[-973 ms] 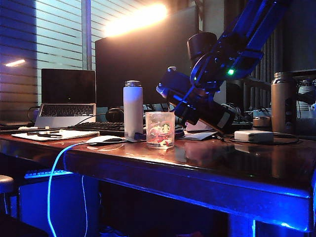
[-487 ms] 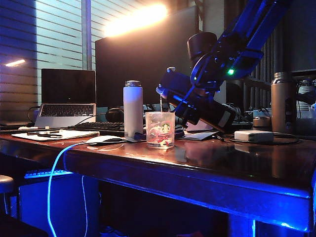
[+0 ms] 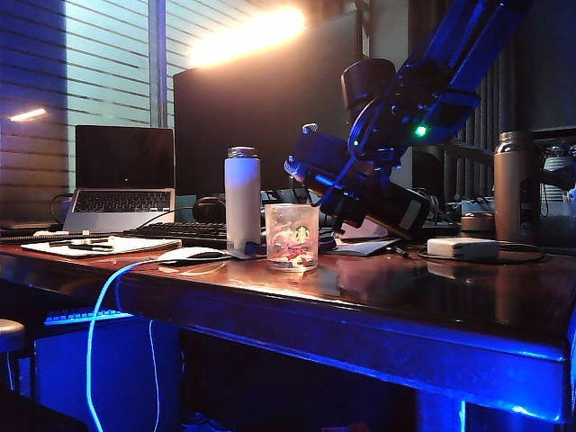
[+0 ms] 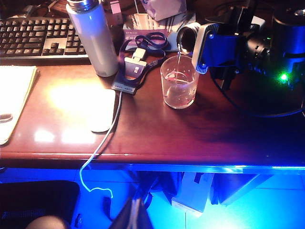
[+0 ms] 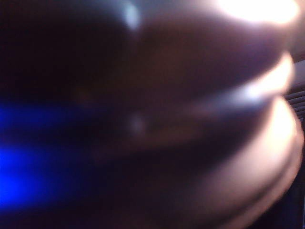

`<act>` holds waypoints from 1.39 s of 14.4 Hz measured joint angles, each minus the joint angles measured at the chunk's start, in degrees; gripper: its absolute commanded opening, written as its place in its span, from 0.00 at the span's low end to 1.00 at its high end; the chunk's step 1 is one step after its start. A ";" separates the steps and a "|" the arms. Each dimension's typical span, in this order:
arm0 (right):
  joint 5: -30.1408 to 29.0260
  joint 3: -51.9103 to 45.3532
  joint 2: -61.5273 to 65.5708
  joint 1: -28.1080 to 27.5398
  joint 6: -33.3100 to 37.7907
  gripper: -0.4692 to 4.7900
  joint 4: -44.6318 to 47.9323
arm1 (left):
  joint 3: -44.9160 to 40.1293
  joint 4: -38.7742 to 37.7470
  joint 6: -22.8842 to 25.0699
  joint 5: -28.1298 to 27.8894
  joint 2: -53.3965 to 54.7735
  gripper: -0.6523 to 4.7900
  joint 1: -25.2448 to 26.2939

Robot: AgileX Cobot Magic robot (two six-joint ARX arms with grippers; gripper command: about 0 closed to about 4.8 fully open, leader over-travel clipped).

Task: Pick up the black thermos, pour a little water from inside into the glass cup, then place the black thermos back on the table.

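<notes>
The black thermos point(image 3: 396, 209) hangs tilted over the glass cup point(image 3: 292, 236), mouth down toward the cup's rim, with my right gripper point(image 3: 340, 175) shut around its body. In the left wrist view a thin stream of water falls from the thermos mouth point(image 4: 187, 39) into the cup point(image 4: 179, 85), and the right gripper point(image 4: 209, 47) shows beside the mouth. The cup stands upright on the table point(image 3: 405, 297). In the right wrist view the thermos point(image 5: 157, 119) is a dark blur filling the frame. My left gripper point(image 4: 136, 215) hovers shut in front of the table's edge point(image 4: 190, 155), holding nothing.
A white bottle point(image 3: 242, 198) stands just left of the cup, with a white mouse point(image 4: 102, 109), a lanyard badge point(image 4: 131, 74) and a keyboard point(image 4: 38, 38) nearby. A bronze bottle point(image 3: 515, 184) and a white adapter point(image 3: 462, 247) sit at the right. A laptop point(image 3: 123, 180) is at the back left.
A thin stream of water has started from the thermos mouth into the cup. Both arms have stayed almost still.
</notes>
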 measured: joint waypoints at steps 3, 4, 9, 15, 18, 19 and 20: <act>0.00 -0.02 0.00 0.00 -0.48 0.14 0.00 | 0.00 0.00 0.02 -0.02 0.00 0.16 0.00; 0.02 -0.04 0.00 0.00 -0.63 0.14 0.00 | 0.00 0.00 0.00 -0.02 0.00 0.16 0.00; 0.17 -0.04 0.00 0.00 -1.44 0.14 0.07 | -0.02 0.00 0.02 -0.02 0.00 0.16 0.00; 0.31 -0.04 0.00 0.00 -2.01 0.14 0.96 | 0.00 0.00 0.00 0.00 -0.02 0.16 0.00; 0.31 0.04 0.00 0.00 -3.13 0.14 0.96 | -0.02 0.00 0.00 0.00 0.00 0.16 0.00; 0.31 0.09 0.00 0.00 -3.32 0.14 0.96 | 0.00 0.00 0.00 0.00 -0.02 0.16 0.00; 0.31 0.09 0.00 0.00 -3.43 0.14 0.98 | 0.00 0.00 0.00 -0.02 -0.02 0.16 0.00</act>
